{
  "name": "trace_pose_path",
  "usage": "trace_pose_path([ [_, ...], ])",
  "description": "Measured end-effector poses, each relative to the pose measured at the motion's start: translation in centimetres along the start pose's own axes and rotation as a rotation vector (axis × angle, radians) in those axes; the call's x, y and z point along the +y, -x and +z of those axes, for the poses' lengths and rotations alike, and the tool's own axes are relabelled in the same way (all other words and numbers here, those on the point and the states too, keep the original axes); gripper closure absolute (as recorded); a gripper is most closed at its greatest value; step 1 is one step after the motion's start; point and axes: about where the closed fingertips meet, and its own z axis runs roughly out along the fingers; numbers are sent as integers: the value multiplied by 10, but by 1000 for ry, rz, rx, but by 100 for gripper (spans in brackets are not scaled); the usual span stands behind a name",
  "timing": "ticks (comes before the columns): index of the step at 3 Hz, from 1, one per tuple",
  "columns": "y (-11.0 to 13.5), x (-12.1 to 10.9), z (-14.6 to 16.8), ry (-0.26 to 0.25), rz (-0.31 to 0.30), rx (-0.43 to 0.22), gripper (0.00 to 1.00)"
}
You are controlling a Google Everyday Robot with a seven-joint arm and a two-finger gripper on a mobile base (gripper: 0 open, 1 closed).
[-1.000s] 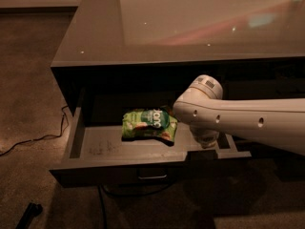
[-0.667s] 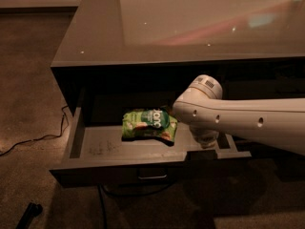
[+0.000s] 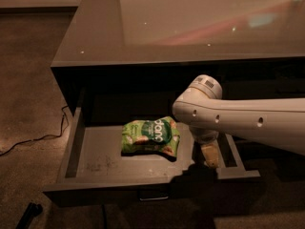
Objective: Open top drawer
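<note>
Gripper [image 3: 210, 155] hangs low at the right end of the open top drawer [image 3: 95, 163]. Just left of it, a green snack bag [image 3: 150, 136] lies flat on the drawer's grey tray. Above and behind it, the glossy cabinet top [image 3: 143, 37] shows light reflections. Well left of it, a thin cable [image 3: 33, 140] trails over the brown floor [image 3: 28, 80], and a small dark object [image 3: 29, 213] lies lower down

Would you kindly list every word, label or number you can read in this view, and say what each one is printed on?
"dang", as best it reads, with blurred edges: white letters on the green snack bag lying in the open top drawer.
Sticker on the arm: too small to read.
Gripper, hanging at the drawer's right end: no readable text.
</note>
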Motion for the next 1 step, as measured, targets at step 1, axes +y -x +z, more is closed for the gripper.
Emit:
trace_pose_path([
  [1,0,0,0,0,0,0,0],
])
